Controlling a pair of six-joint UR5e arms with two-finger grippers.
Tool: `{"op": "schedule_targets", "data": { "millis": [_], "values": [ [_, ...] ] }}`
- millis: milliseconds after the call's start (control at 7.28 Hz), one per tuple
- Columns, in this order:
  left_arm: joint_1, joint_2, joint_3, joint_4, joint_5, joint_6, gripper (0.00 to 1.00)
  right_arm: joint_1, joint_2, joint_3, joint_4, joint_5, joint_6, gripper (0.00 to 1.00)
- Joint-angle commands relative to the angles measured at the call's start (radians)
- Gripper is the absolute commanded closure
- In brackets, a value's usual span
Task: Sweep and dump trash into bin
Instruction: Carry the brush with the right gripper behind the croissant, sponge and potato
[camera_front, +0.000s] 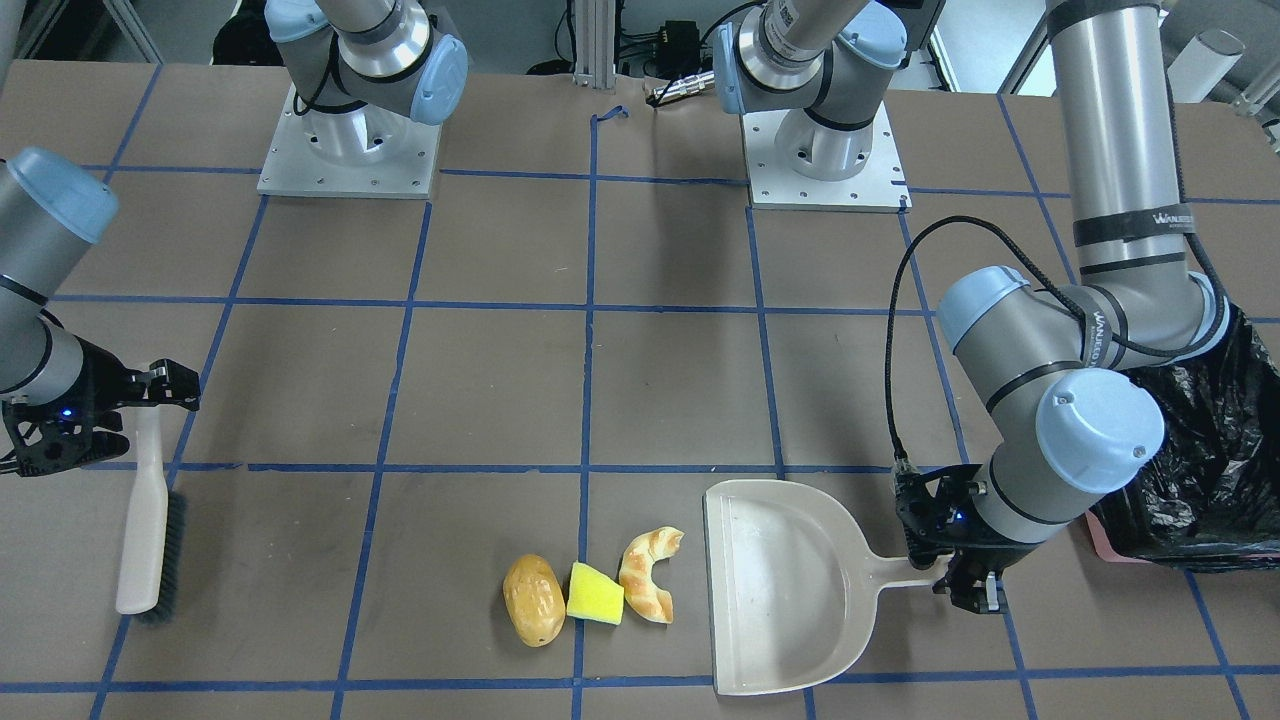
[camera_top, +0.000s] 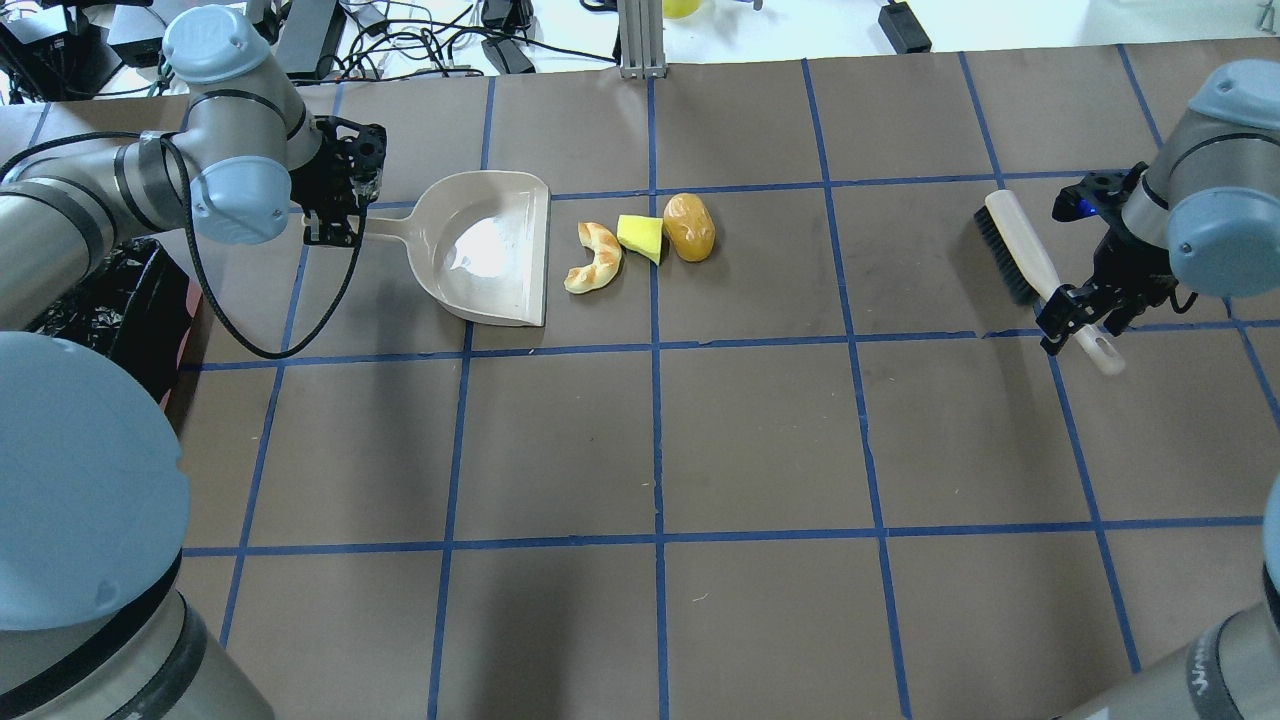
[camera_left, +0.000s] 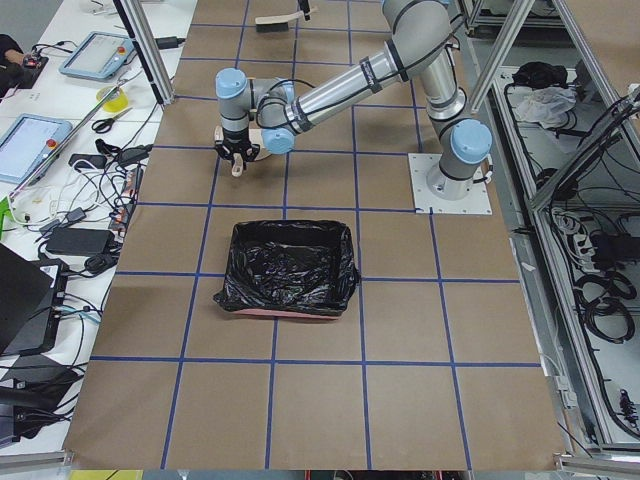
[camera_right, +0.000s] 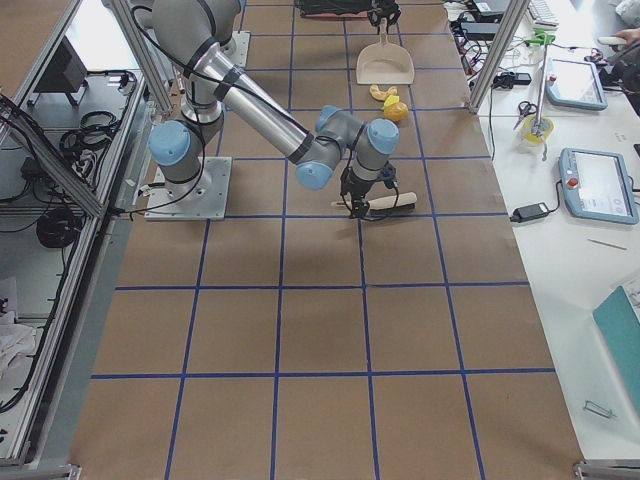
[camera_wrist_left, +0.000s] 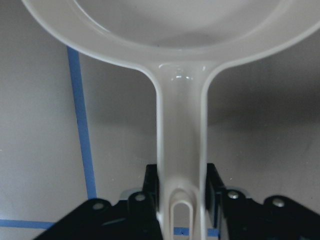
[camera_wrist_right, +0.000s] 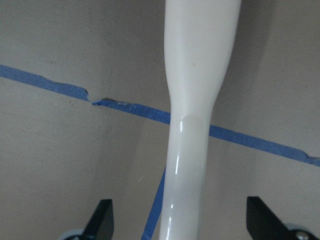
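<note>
Beige dustpan (camera_top: 490, 250) clamped, left tool (camera_top: 331, 228) | right tool (camera_top: 1075, 320) wide around brush (camera_top: 1020, 250) | strap lettering (camera_front: 1130, 222) unreadable

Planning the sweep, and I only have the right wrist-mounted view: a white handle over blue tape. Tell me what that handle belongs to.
Observer: It belongs to a white hand brush with dark bristles, which lies flat on the table. The right gripper straddles the handle with its fingers open.
Operator: Now give me the trash.
Observer: A brown oval potato, a yellow wedge and a curved tan bread piece lie in a row, off to the brush's left.
Operator: Report what catches it.
Observer: An empty beige plastic dustpan sits just beyond the bread piece, with its open edge facing the row. The left gripper is shut on its handle.
</note>
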Motion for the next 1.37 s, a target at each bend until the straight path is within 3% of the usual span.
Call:
{"op": "schedule_targets", "data": {
  "millis": [0, 137, 412, 687, 824, 962, 1236],
  "values": [
    [-0.005, 0.01, -0.002, -0.002, 0.002, 0.003, 1.0, 0.0, -0.002, 0.003, -0.001, 0.0, 0.002, 0.18],
    [-0.005, 0.007, -0.002, -0.002, 0.003, 0.006, 1.0, 0.0, -0.002, 0.001, -0.003, -0.002, 0.004, 0.18],
    [-0.008, 0.002, -0.002, -0.002, 0.025, 0.003, 1.0, -0.001, -0.002, 0.001, -0.003, -0.002, 0.009, 0.39],
    [-0.008, -0.002, 0.004, -0.002, 0.026, 0.003, 1.0, -0.001, -0.002, -0.002, -0.006, -0.002, 0.009, 0.44],
    [-0.008, 0.002, 0.002, -0.005, 0.028, 0.003, 1.0, -0.001, -0.002, -0.005, -0.009, -0.002, 0.009, 0.64],
    [-0.013, 0.001, 0.004, -0.008, 0.061, 0.006, 1.0, 0.0, -0.002, -0.008, -0.011, 0.0, 0.009, 0.97],
    [-0.028, -0.004, 0.004, -0.006, 0.089, 0.001, 1.0, 0.0, -0.002, -0.011, -0.006, 0.0, 0.009, 1.0]
  ]
}}
